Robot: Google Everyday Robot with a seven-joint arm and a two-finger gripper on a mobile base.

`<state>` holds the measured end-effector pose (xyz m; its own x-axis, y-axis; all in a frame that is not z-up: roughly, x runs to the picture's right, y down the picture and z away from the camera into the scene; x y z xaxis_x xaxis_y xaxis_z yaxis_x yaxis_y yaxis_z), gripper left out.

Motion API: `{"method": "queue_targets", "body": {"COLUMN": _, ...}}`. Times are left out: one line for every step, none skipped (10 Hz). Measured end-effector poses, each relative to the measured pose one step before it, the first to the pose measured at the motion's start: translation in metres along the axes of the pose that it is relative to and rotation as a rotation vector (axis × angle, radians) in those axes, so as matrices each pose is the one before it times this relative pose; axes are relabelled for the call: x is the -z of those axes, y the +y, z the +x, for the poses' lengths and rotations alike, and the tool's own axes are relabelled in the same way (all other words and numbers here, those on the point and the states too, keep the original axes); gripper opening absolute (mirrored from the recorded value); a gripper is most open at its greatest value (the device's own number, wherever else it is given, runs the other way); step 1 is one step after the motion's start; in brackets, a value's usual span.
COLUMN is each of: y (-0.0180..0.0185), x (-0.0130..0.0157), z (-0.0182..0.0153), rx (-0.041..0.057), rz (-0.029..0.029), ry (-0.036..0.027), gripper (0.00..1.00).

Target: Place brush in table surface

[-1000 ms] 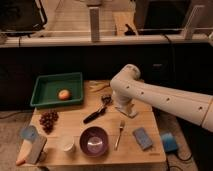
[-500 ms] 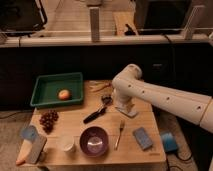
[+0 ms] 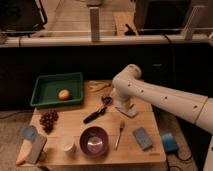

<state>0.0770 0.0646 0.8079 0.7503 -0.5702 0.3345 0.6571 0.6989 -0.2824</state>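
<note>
**A:** Where's the brush?

**B:** The brush lies flat on the counter, at a slant. Its head points up toward my tool and its handle end toward the purple bowl. I'd say it is already set down.

**A:** And your tool?

**B:** It is well above the counter, just right of the brush head, with the fingers spread and pinching nothing.

**A:** What could go wrong from here?

**B:** My tool is well above that head. If I let it sink while drawing off, a finger could catch the brush. That could roll it, or sweep it against the bowl or the fork. A careless swing of my arm could also knock things lying at the back of the counter.

**A:** What about the containers?

**B:** The green tray at the back left holds one round orange fruit. The purple bowl looks empty. I can't tell what is in the white cup beside it. The grapes sit loose on the counter, in nothing.
</note>
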Motion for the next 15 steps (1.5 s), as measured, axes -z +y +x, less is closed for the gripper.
{"method": "queue_targets", "body": {"y": -0.00275, "x": -0.00174, "z": -0.00085, "rx": 0.00664, "rz": 0.00522, "ry": -0.00483, "gripper": 0.8}}
{"method": "queue_targets", "body": {"y": -0.00347, "x": -0.0018, "z": -0.00084, "rx": 0.00731, "rz": 0.00587, "ry": -0.00466, "gripper": 0.8}}
{"method": "queue_targets", "body": {"y": -0.00285, "x": -0.00194, "z": -0.00015, "rx": 0.00576, "rz": 0.0064, "ry": -0.00492, "gripper": 0.8}}
{"method": "queue_targets", "body": {"y": -0.0015, "x": -0.00153, "z": 0.00063, "rx": 0.00368, "rz": 0.00516, "ry": -0.0035, "gripper": 0.8}}
{"method": "queue_targets", "body": {"y": -0.0039, "x": -0.00301, "z": -0.00056, "rx": 0.00851, "rz": 0.0068, "ry": -0.00508, "gripper": 0.8}}
{"method": "queue_targets", "body": {"y": -0.00483, "x": -0.00305, "z": -0.0015, "rx": 0.0108, "rz": 0.00586, "ry": -0.00673, "gripper": 0.8}}
{"method": "queue_targets", "body": {"y": -0.00115, "x": -0.00131, "z": -0.00063, "rx": 0.00496, "rz": 0.00219, "ry": -0.00422, "gripper": 0.8}}
{"method": "queue_targets", "body": {"y": -0.00135, "x": -0.00157, "z": -0.00029, "rx": 0.00412, "rz": 0.00506, "ry": -0.0081, "gripper": 0.8}}
{"method": "queue_targets", "body": {"y": -0.00111, "x": -0.00378, "z": -0.00014, "rx": 0.00282, "rz": 0.00577, "ry": -0.00969, "gripper": 0.8}}
{"method": "queue_targets", "body": {"y": -0.00013, "x": -0.00375, "z": 0.00098, "rx": 0.00118, "rz": 0.00412, "ry": -0.00551, "gripper": 0.8}}
{"method": "queue_targets", "body": {"y": -0.00038, "x": -0.00262, "z": 0.00187, "rx": 0.00087, "rz": 0.0035, "ry": -0.00293, "gripper": 0.8}}
{"method": "queue_targets", "body": {"y": -0.00126, "x": -0.00257, "z": 0.00074, "rx": 0.00161, "rz": 0.00106, "ry": -0.00301, "gripper": 0.8}}
{"method": "queue_targets", "body": {"y": -0.00305, "x": -0.00398, "z": -0.00109, "rx": 0.00183, "rz": 0.00149, "ry": -0.00708, "gripper": 0.8}}
{"method": "queue_targets", "body": {"y": -0.00107, "x": -0.00369, "z": -0.00015, "rx": -0.00152, "rz": 0.0, "ry": -0.00685, "gripper": 0.8}}
{"method": "queue_targets", "body": {"y": 0.00025, "x": -0.00346, "z": 0.00133, "rx": -0.00287, "rz": -0.00109, "ry": -0.00411, "gripper": 0.8}}
